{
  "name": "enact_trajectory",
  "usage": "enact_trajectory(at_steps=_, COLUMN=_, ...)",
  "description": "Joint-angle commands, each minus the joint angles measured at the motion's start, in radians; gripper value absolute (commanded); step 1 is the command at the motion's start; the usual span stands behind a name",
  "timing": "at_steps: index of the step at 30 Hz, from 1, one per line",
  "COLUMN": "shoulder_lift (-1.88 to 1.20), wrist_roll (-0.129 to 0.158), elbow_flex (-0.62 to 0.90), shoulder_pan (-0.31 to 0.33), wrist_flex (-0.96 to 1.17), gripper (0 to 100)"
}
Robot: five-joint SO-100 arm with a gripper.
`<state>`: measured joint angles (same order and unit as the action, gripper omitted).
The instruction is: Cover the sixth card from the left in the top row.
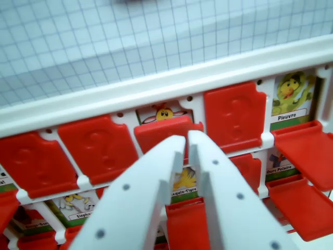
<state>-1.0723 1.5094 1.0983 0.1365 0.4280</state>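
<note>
Claw [188, 139]: tips nearly pressed together, holding nothing, touching half-raised red flap [165, 133]. Flap partly hides yellow-creature card [164, 113], top row of white game board [156, 83]. Step: flap mid-lift; next, push fully upright. Card right of claw reads "Pieuvre" [290, 115]; below, "Ours Polaire".

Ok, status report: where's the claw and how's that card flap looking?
Claw nearly shut, empty, tips at the half-raised red flap. Card behind it still partly showing. Nothing in the way.

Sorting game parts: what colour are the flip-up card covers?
Red, clearest in the wrist view on the closed cover beside the Pieuvre card.
</note>
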Motion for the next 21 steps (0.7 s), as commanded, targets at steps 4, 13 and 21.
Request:
enact_trajectory(at_steps=4, shoulder_lift=-0.052, wrist_roll=0.009, elbow_flex=-0.084, shoulder_pan=-0.015, wrist_flex=-0.020, gripper=0)
enact_trajectory(at_steps=13, shoulder_lift=-0.106, wrist_roll=0.037, elbow_flex=-0.055, shoulder_pan=-0.020, wrist_flex=0.132, gripper=0)
enact_trajectory(at_steps=21, shoulder_lift=-0.525, wrist_roll=0.032, elbow_flex=0.325, shoulder_pan=-0.026, wrist_flex=0.267, gripper=0)
